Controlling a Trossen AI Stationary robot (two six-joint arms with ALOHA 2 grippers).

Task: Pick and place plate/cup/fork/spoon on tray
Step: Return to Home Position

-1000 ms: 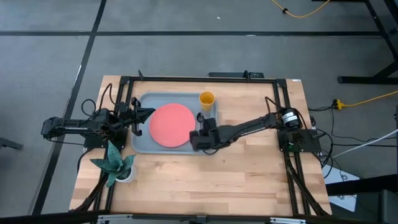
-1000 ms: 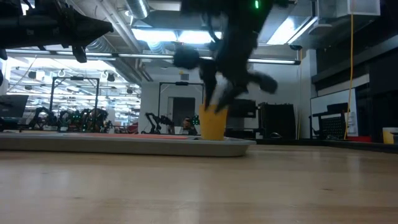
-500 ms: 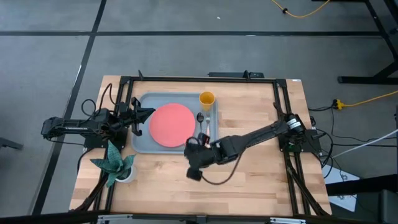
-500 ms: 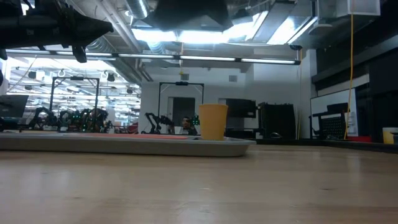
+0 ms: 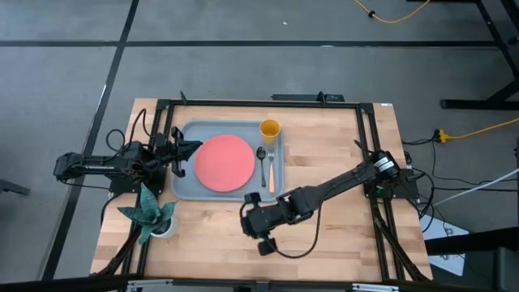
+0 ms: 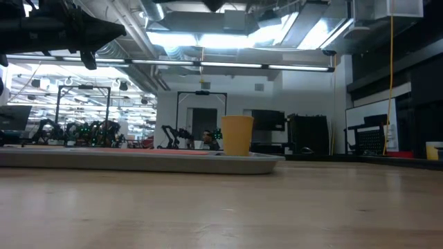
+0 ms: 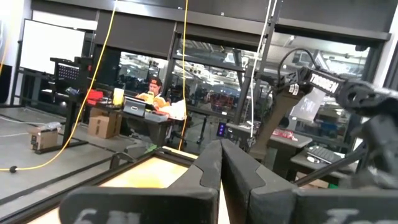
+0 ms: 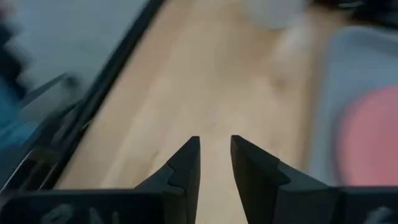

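Observation:
The grey-blue tray (image 5: pixel 185 185) lies at the table's far left. On it lie the coral plate (image 5: pixel 224 162), the yellow cup (image 5: pixel 269 128) standing at its far right corner, the dark spoon (image 5: pixel 261 156) and the orange-handled fork (image 5: pixel 272 172) side by side along its right side. The cup (image 6: pixel 237 135) and the tray (image 6: pixel 138 160) also show in the low view. My right gripper (image 5: pixel 244 221) is a little open and empty above bare wood, near of the tray, pointing toward the table's left (image 8: pixel 215 146). My left gripper (image 5: pixel 195 148) is shut and empty, held above the tray's left edge (image 7: pixel 221 149).
A potted plant (image 5: pixel 150 215) in a white pot stands at the table's near left, close to the tray's near left corner. A black frame (image 5: pixel 369 122) runs around the work area. Bare wood lies to the right of the tray and near of it.
My right gripper has drawn back from over the tray's right side toward the table's near edge, risen out of the low view and swung toward the table's left. The spoon and fork, hidden under it before, now show lying on the tray.

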